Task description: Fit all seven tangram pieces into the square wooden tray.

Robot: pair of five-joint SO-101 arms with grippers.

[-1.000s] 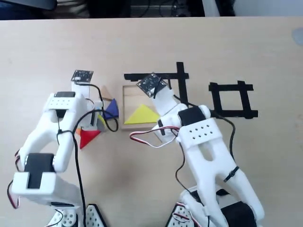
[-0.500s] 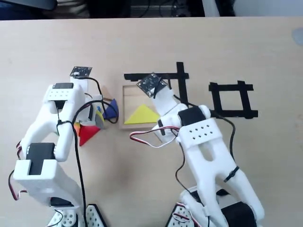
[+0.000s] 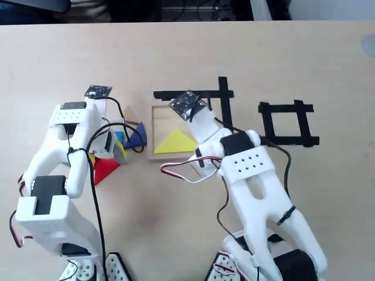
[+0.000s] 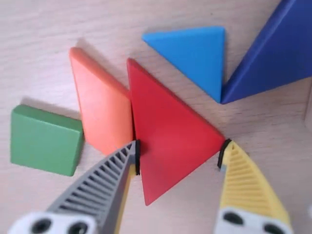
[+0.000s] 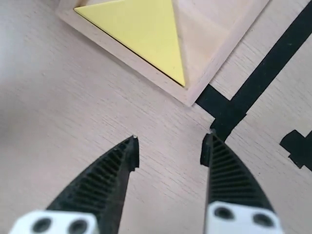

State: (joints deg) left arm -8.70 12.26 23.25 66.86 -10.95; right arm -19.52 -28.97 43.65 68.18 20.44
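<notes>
While only one piece lies in the tray, the task reads as early, with the pick of the next piece in hand. High view: square pale-wood tray (image 3: 164,120) at the middle of the worktop (image 3: 263,58), holding one large flat yellow triangle (image 3: 176,142) against its near rim, the rest of its floor bare. Loose pieces cluster just beside the tray, on the side toward the worktop's left edge: flat red triangle (image 3: 106,170), dark blue triangle (image 3: 138,136), small light blue triangle (image 3: 119,138). One arm stands over this cluster; the other lies across the tray's right side. Left wrist view: left gripper (image 4: 178,148) released, jaws spread either side of the red triangle, grey tip at the seam where the orange parallelogram (image 4: 100,112) touches it, yellow tip at its opposite corner; nothing lifted. Green square block (image 4: 46,139) sits just beside the orange parallelogram. Right wrist view: right gripper (image 5: 168,141) released and empty, above bare worktop just off a tray corner, near black tape strips (image 5: 253,83). Judgement: next move calls for closing squarely on the red triangle without dragging the orange parallelogram, then carrying it to the tray's bare floor.
</notes>
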